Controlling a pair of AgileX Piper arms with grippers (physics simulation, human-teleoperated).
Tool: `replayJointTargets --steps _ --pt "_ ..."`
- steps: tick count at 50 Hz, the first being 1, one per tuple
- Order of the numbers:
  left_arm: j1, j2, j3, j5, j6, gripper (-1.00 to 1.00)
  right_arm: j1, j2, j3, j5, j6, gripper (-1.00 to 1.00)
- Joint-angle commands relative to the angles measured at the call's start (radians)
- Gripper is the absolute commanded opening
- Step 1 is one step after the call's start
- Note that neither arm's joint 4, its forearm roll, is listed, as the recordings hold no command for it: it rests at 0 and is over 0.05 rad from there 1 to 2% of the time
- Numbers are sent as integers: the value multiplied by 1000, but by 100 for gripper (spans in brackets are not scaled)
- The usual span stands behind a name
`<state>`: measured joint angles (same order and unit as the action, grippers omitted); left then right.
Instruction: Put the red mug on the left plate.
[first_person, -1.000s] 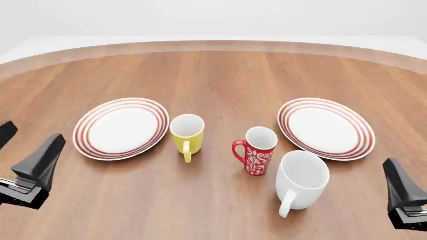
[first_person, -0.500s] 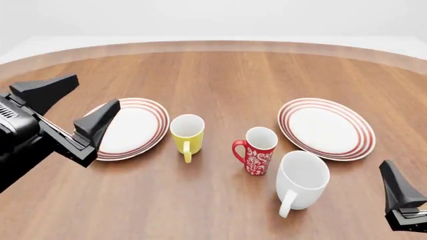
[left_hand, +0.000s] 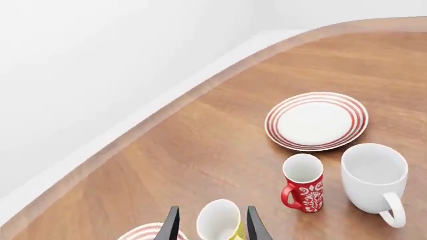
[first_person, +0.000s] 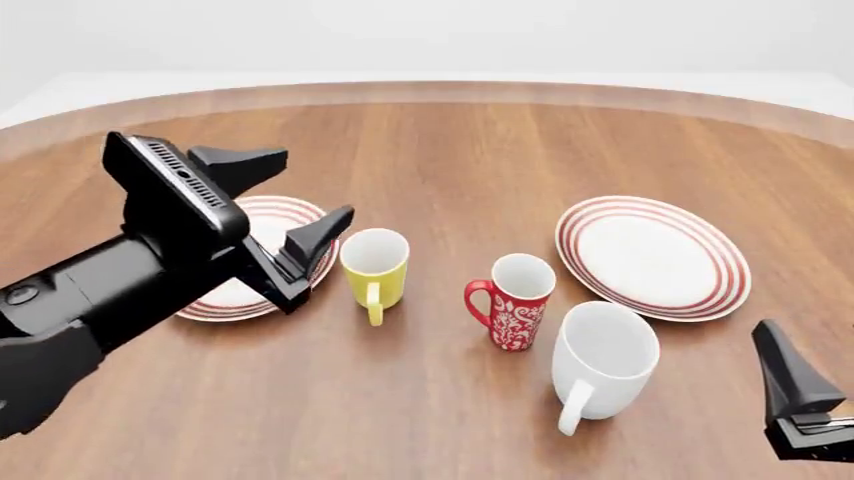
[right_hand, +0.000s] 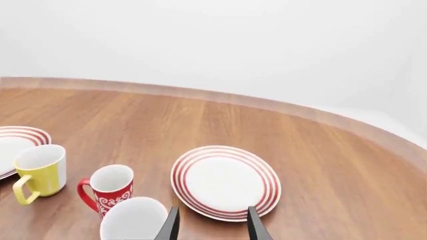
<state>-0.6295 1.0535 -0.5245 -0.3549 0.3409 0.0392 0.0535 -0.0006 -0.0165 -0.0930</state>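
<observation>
— Standing where, the red mug (first_person: 514, 300)?
— Upright mid-table, between the yellow mug (first_person: 374, 271) and white mug (first_person: 603, 362), well apart from the left plate (first_person: 296, 215).
— Claws?
— Left gripper (first_person: 287, 201) spread wide over that plate, holding nothing; right gripper (right_hand: 211, 222) likewise parted, empty.

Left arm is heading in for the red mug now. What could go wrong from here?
1. The yellow mug stands between the left gripper and the red mug; in the wrist view the open fingers frame the yellow one, so it may get grabbed or knocked.
2. The white mug stands close beside the red mug and could be bumped.
3. The arm hangs over the left plate, hiding much of it, so placement may be hard to judge.
</observation>
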Motion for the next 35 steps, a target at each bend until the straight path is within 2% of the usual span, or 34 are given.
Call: replayJointTargets --steps 1,3,5,6,10,15,16,20,27,35 --pt "-66 120 -62 10 18 100 3 -7 0 14 -7 100" --pt "-56 139 -80 11 7 100 3 -23 0 30 -7 100" --pt "-71 143 -70 -2 37 100 5 -20 0 29 -9 100" --pt "-70 154 -80 3 26 100 6 -26 0 36 -10 100" --pt "-101 193 -81 -1 64 100 6 -12 0 26 -10 100" --pt "-121 231 -122 38 46 100 5 6 0 11 -12 100" --pt "-114 274 -141 47 42 100 6 8 0 10 -11 100" --pt "-130 317 -138 33 65 100 6 1 0 17 -12 100" --pt "-156 347 -169 74 48 100 5 8 0 13 -12 100" --pt "-188 379 -176 88 51 100 7 70 0 -46 -15 100"
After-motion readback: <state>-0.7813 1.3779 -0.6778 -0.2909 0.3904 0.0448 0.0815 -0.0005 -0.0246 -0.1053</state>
